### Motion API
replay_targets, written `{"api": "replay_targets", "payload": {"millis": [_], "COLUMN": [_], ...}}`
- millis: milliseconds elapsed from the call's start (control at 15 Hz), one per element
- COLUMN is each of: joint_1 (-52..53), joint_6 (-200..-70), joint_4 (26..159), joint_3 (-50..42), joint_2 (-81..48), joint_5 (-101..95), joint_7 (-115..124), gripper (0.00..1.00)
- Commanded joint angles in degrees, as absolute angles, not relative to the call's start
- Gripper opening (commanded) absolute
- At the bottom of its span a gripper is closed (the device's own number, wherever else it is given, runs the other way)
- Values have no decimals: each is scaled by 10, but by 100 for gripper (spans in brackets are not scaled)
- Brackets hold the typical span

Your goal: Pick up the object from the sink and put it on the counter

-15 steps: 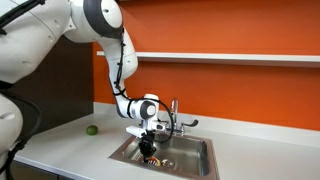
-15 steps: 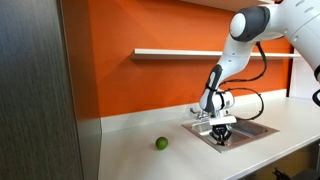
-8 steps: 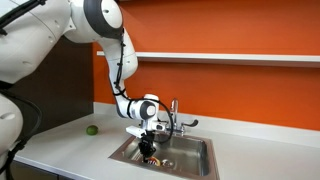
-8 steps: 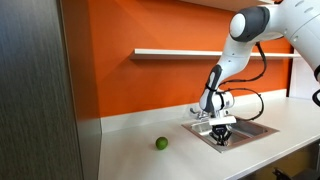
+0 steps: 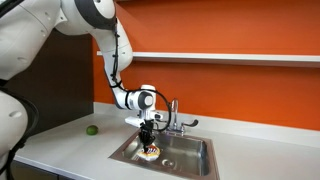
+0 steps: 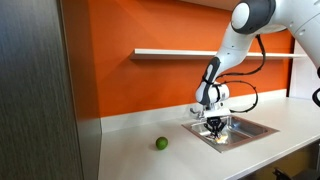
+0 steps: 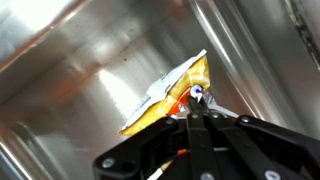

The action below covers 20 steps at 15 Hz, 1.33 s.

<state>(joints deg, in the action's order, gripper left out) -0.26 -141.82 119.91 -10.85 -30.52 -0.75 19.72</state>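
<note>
Wrist view: claw point(image 7: 196, 106) pinched narrow on the packet point(image 7: 168, 92), gripping its middle; packet fans out twd 10 o'clock, w/ the steel sink point(image 7: 80, 70) behind. In an exterior view, packet hangs under claw inside the sink; green ball point(image 5: 91, 129) on the surface point(image 5: 68, 147) at sink's 9 o'clock, faucet point(image 5: 173, 112) at 12

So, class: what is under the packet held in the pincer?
Bare steel sink shows around the packet, gripped by the pincer; the patch straight beneath it is hidden.
</note>
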Motion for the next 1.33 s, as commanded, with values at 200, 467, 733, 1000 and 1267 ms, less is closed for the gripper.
{"api": "replay_targets", "payload": {"millis": [200, 467, 733, 1000, 1267], "joint_1": [28, 38, 50, 61, 56], "joint_6": [-1395, -1385, -1374, -1355, -1333], "joint_4": [1213, 1217, 1231, 1256, 1289], "joint_3": [-136, -140, -132, -120, -97], "joint_2": [-239, -211, -179, -134, -88], "joint_5": [-55, -87, -117, -140, -146], "joint_7": [246, 270, 284, 280, 270], "gripper": [0, 0, 0, 0, 0]}}
